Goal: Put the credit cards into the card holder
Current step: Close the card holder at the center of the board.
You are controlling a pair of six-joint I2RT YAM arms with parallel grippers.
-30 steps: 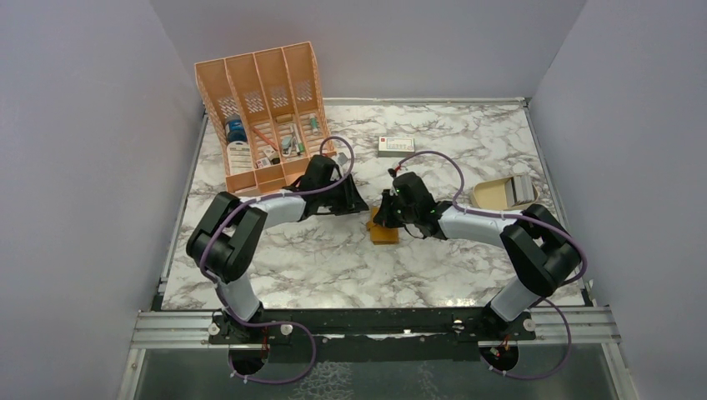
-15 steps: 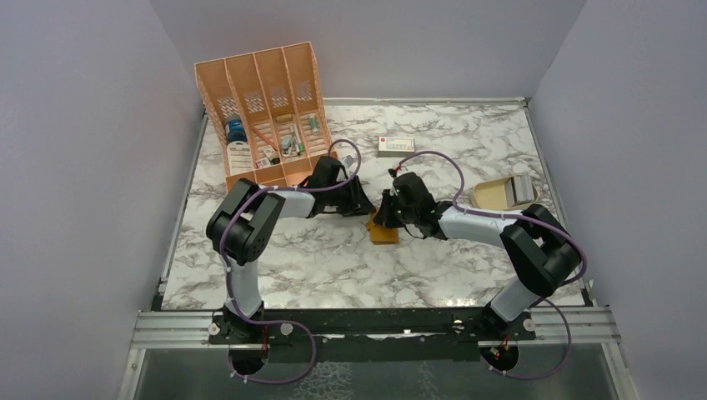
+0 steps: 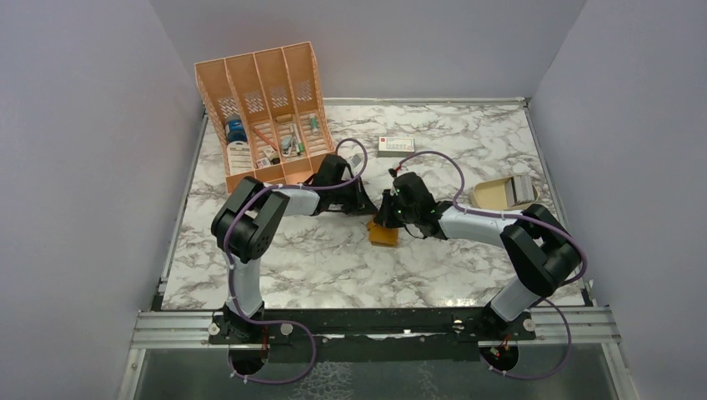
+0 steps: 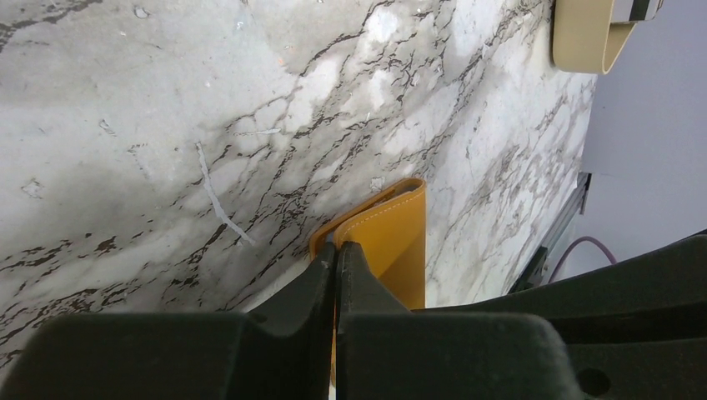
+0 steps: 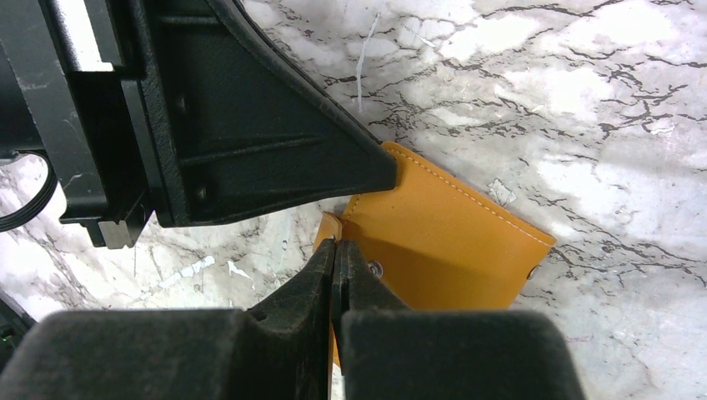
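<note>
The mustard-orange card holder [image 3: 384, 234] lies on the marble table between both arms. My left gripper [image 4: 337, 247] is shut, pinching one flap edge of the card holder [image 4: 393, 237]. My right gripper [image 5: 335, 243] is shut on the opposite flap edge of the card holder [image 5: 454, 246], beside a small stud [image 5: 375, 268]. In the top view the left gripper [image 3: 365, 208] and the right gripper [image 3: 386, 219] meet over the wallet. The grey credit cards [image 3: 523, 188] lie at the far right, apart from both grippers.
A tan dish [image 3: 492, 196] holds the cards at the right. A large orange desk organiser [image 3: 263, 112] stands at the back left. A white box with a red mark [image 3: 395, 146] lies behind the grippers. Walls close in on three sides.
My left arm has swung right to the card holder and its gripper has shut on the flap edge. The right arm and the wallet have stayed in place.
</note>
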